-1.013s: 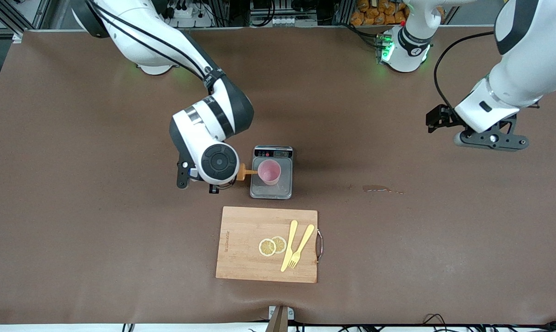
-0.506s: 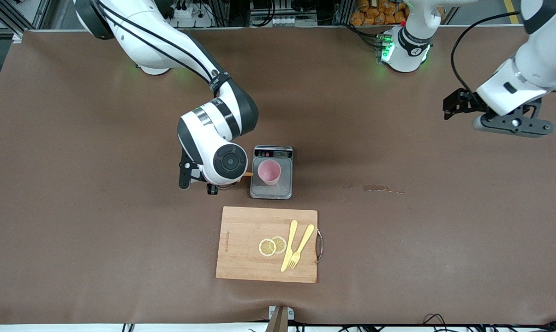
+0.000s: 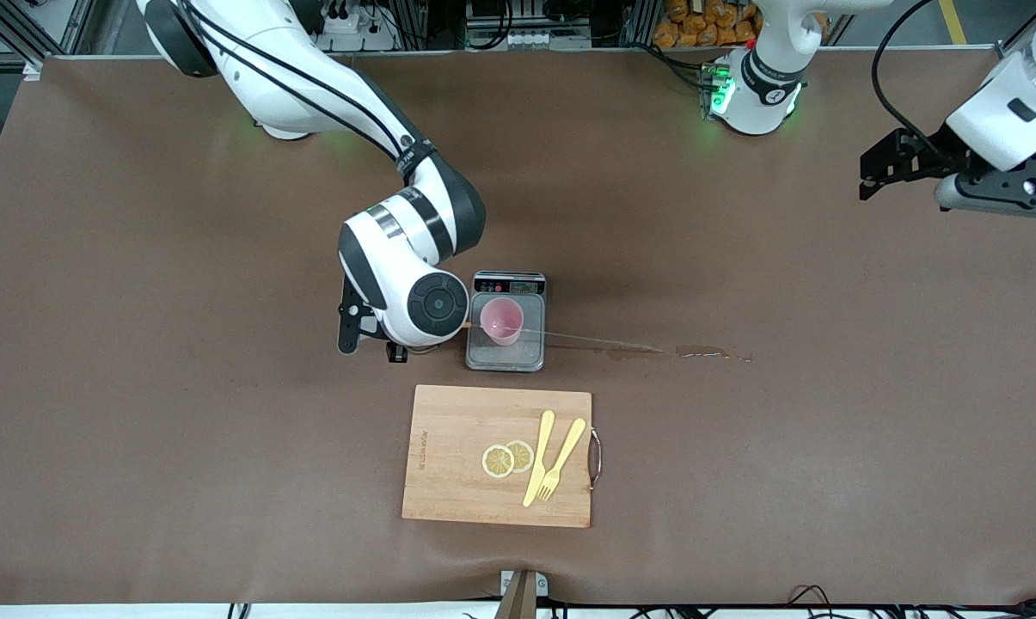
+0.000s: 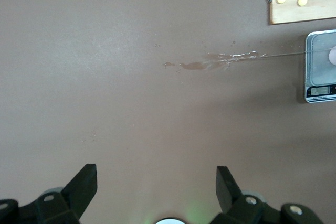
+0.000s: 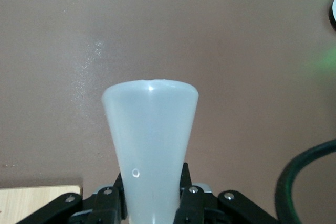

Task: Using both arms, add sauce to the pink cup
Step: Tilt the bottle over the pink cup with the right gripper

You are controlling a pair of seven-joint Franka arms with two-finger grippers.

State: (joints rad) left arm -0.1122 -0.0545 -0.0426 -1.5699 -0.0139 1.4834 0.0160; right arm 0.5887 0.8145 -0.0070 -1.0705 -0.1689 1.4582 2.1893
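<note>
The right gripper (image 5: 152,211) hangs just beside the grey scale (image 3: 506,331) at its right-arm end, mostly hidden under its own white wrist in the front view; its wrist view shows the two black fingers (image 5: 116,203) squeezed tight against the whitish body of the sauce bottle (image 5: 150,150), which lies sideways between them with its base toward that camera. Only the orange nozzle tip (image 3: 467,325) peeks out in the front view, aimed at the pink cup (image 3: 502,321), which stands upright on the scale plate. A thin stream (image 3: 586,340) runs from the nozzle across the cup's rim and over the scale toward the left arm's end of the table, landing in a wet streak (image 4: 212,62) on the brown table cover (image 3: 139,387). The left gripper (image 4: 156,190) waits high over the table's left-arm end, well apart from the cup, its fingers spread wide and holding nothing. Nearer the front camera than the scale lies a wooden cutting board (image 3: 457,421) with two lemon slices (image 3: 506,459), a yellow knife (image 3: 538,457) and a yellow fork (image 3: 561,459) on it. Metal framing, cables and orange packets (image 3: 698,24) line the table's edge by the arm bases.
</note>
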